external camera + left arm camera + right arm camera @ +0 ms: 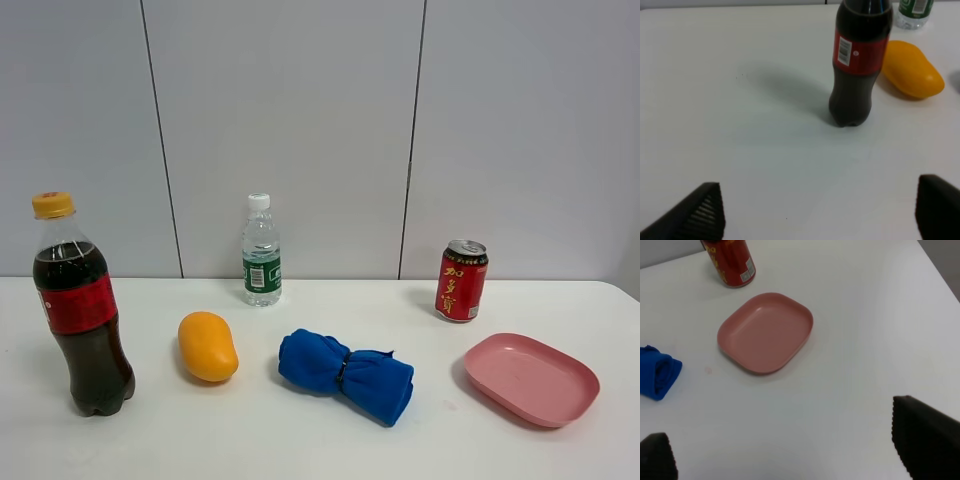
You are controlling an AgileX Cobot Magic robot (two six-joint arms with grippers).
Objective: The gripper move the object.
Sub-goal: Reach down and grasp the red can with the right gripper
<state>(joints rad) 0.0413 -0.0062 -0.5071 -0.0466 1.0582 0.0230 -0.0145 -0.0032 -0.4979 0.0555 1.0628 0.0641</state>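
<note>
The red drink can with gold characters and a silver top stands upright at the back right of the white table. It also shows in the right wrist view, beyond the pink plate. No gripper shows in the exterior high view. My left gripper is open and empty above bare table, short of the cola bottle. My right gripper is open and empty, over bare table on the near side of the pink plate, well away from the can.
A cola bottle stands at the left. An orange mango, a small water bottle, a rolled blue cloth and a pink plate lie across the table. A grey panelled wall is behind.
</note>
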